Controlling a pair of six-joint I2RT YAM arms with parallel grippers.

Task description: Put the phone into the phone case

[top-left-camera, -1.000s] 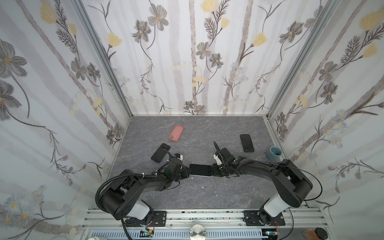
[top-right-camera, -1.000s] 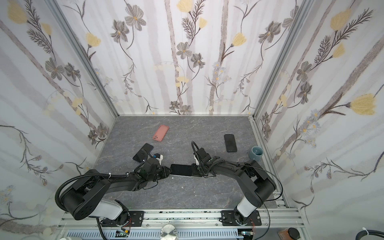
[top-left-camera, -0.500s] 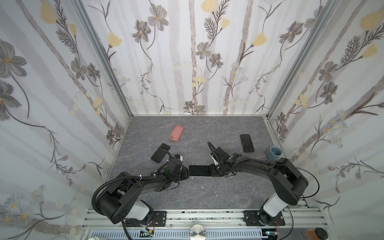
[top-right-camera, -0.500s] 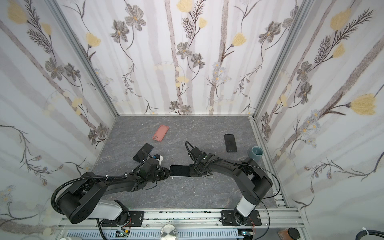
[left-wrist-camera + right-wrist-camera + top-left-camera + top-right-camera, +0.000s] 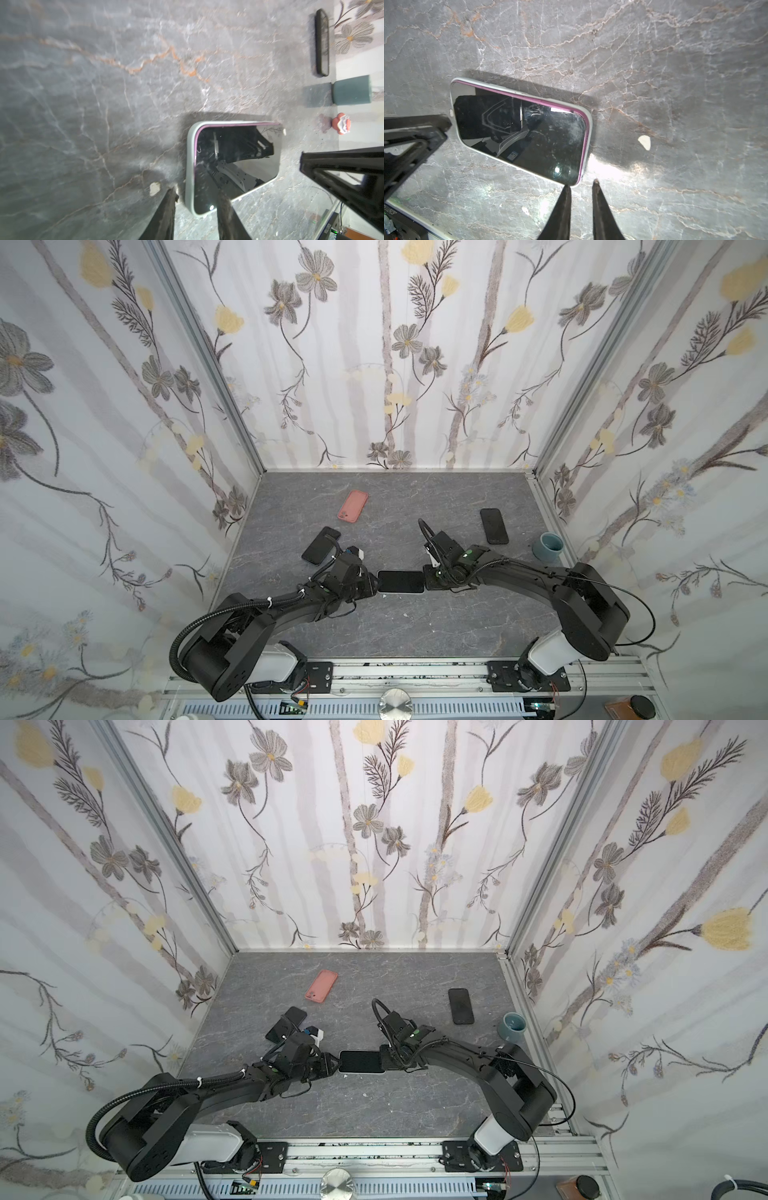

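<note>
1. Two spare items at far left, both untouched: a black flat slab (image 5: 321,545), phone or case, cannot tell; behind it, a salmon-pink rubbery phone case (image 5: 352,506). Both lie well apart from the work.
2. Left gripper (image 5: 197,192): jaws narrowly parted, straddling one short end of the cased phone. One finger (image 5: 166,212) is beside the rim, the other over the glass. It appears to clamp nothing.
3. Task item, centre of the grey marbled tabletop (image 5: 374,635): a glossy black phone with a purple edge (image 5: 519,133), flat and face up inside the pale grey soft phone case (image 5: 190,166). The rim shows along every visible side. Judgement: insertion looks complete; what is left is a check of corner seating and withdrawal of both arms.
4. Right gripper (image 5: 581,184): narrow gap, empty, tips just beside the corner of the opposite end.
5. Far right, unused: a second black flat slab (image 5: 494,526); a small blue-grey ceramic cup (image 5: 547,545).
</note>
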